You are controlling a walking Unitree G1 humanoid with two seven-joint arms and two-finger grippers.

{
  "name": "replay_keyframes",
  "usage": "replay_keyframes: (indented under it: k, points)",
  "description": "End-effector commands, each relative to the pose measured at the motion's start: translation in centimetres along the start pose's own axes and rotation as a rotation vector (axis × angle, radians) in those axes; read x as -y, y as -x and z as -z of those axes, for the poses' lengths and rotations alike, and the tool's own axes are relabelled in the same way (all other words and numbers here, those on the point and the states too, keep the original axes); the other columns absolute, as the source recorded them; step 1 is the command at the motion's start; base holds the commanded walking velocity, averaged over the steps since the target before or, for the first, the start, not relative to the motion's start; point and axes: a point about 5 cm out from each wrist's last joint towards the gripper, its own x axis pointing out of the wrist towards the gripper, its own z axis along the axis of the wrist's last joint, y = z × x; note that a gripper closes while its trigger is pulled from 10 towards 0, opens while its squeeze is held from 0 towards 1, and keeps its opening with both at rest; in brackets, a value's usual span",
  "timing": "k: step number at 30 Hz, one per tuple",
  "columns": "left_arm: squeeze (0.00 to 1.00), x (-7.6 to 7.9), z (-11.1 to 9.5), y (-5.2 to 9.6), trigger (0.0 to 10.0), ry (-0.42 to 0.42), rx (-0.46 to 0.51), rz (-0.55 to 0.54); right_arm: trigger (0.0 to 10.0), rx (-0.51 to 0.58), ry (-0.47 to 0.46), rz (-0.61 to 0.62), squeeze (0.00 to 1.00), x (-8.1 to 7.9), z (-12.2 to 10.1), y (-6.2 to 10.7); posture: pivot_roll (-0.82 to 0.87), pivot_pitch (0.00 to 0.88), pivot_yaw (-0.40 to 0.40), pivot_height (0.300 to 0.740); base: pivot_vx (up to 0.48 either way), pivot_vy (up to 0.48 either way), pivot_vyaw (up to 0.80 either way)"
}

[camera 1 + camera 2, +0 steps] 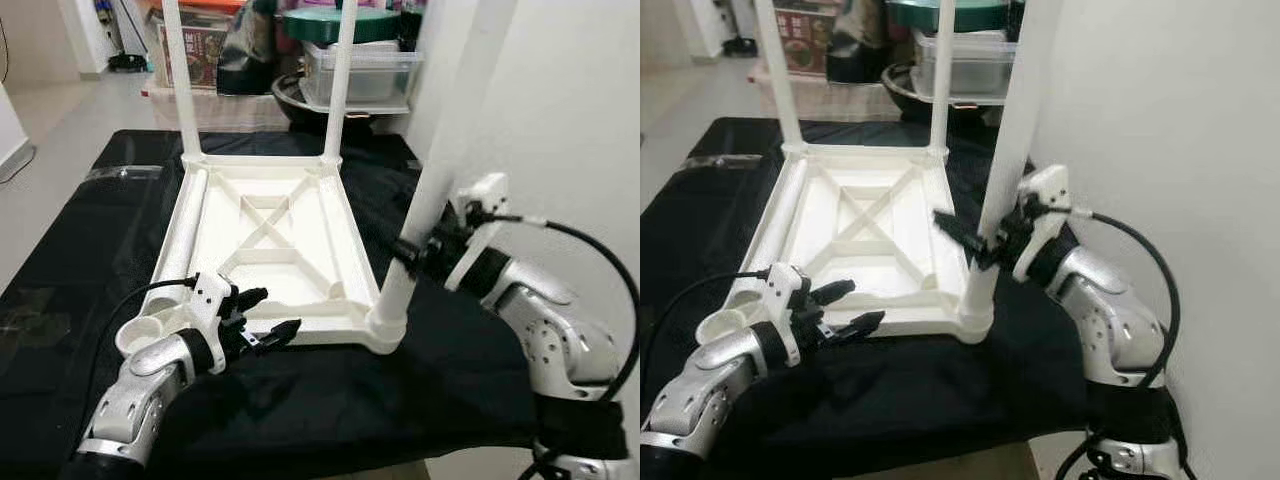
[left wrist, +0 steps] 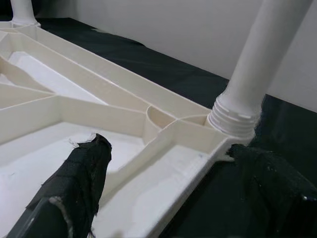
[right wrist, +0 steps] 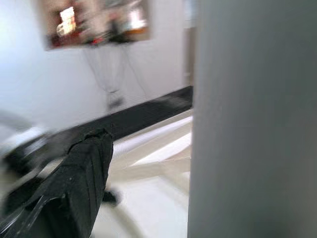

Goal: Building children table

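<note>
The white plastic children's table (image 1: 265,240) lies upside down on a black cloth (image 1: 90,250), its ribbed underside crossed by an X brace, with two legs (image 1: 338,80) upright at its 12 o'clock corners. The right gripper (image 1: 985,243) has its fingers round a third leg (image 1: 430,200) standing in the 4 o'clock corner socket, right beside a white wall (image 1: 1160,130). The left gripper (image 1: 268,315) hovers with fingers parted and empty over the 6 o'clock rim, next to the unfilled socket (image 1: 140,335) at 7 o'clock; lidded clear storage bins (image 1: 360,70), contents unreadable, stand beyond 12 o'clock.

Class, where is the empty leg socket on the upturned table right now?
In the left eye view, the empty leg socket sits at the upturned table's near left corner, just beside the left pincer, opposite the near right corner where the right pincer meets a leg.
</note>
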Motion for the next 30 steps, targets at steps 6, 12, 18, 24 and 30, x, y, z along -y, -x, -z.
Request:
replay_keyframes:
  k: [6, 12, 18, 24, 30]
  points:
    - [0.0, 0.1, 0.3, 0.3, 10.0, 0.008, -0.006, 0.002, 1.2, -0.1, -0.039, -0.176, 0.0, -1.8, 2.8, -1.4, 0.11, 0.0, -0.116, 0.74, 0.0, 0.0, 0.0]
    - [0.0, 0.1, 0.4, 0.4, 10.0, 0.009, -0.012, 0.002, 0.0, -0.192, -0.056, 0.176, 0.0, 2.7, 4.6, -0.9, 0.1, 0.0, -0.109, 0.74, 0.0, 0.0, 0.0]
    - [0.0, 0.2, 0.4, 0.3, 10.0, 0.009, -0.014, 0.007, 0.0, -0.23, -0.106, 0.418, 0.0, 4.5, 5.8, 0.4, 0.09, 0.0, -0.105, 0.74, 0.0, 0.0, 0.0]
    - [0.0, 0.2, 0.3, 0.4, 10.0, 0.012, -0.013, 0.008, 0.0, -0.272, -0.149, 1.149, 0.0, 1.6, 7.5, 3.1, 0.09, 0.0, -0.105, 0.74, 0.0, 0.0, 0.0]
    - [0.0, 0.4, 0.4, 0.2, 10.0, 0.02, -0.013, 0.013, 10.0, -0.244, -0.082, 1.091, 0.0, -1.6, 6.3, 1.0, 0.08, 0.0, -0.08, 0.74, 0.0, 0.0, 0.0]
